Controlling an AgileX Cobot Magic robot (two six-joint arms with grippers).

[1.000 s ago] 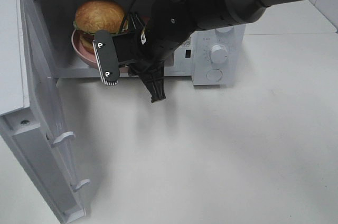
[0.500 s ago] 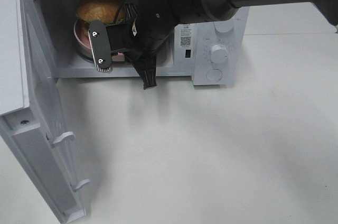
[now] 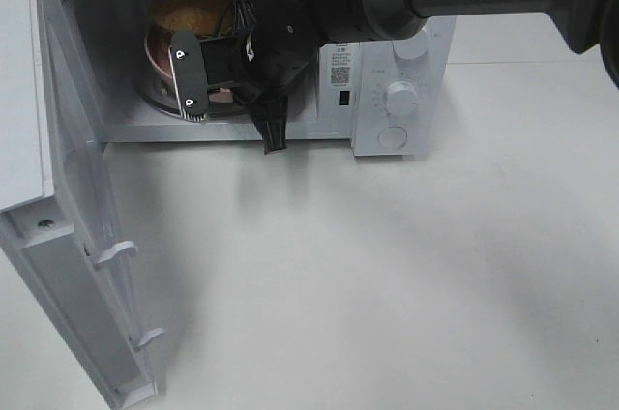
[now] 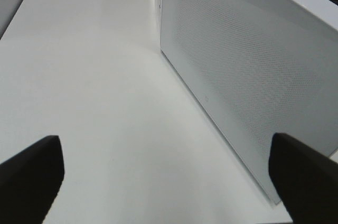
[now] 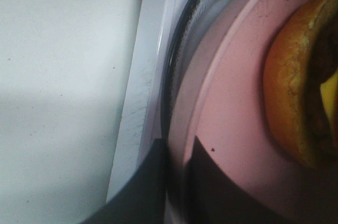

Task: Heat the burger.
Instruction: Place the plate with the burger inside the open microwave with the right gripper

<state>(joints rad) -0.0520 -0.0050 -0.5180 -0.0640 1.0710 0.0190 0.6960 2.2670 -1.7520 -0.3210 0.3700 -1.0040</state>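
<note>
The burger [image 3: 186, 12] lies on a round pink plate [image 3: 155, 54] inside the open microwave [image 3: 398, 52], half hidden by my right arm. My right gripper [image 3: 228, 91] reaches into the cavity and is shut on the plate's near rim. In the right wrist view the golden bun of the burger [image 5: 296, 92] rests on the plate [image 5: 232, 102], and the two dark fingers [image 5: 142, 187] of the right gripper [image 5: 177, 182] pinch the rim over the glass turntable [image 5: 182, 60]. My left gripper [image 4: 169, 182] is open, its fingertips [image 4: 31, 176] wide apart, off to the side facing the microwave door [image 4: 243, 76].
The microwave door [image 3: 68, 236] swings out wide at the left, reaching toward the table's front. Two dials [image 3: 399, 98] sit on the panel at the right of the cavity. White tabletop [image 3: 387, 275] spreads in front and to the right.
My right arm has pushed further into the microwave, carrying the plate and burger deeper and lower onto the turntable. The left gripper has not changed.
</note>
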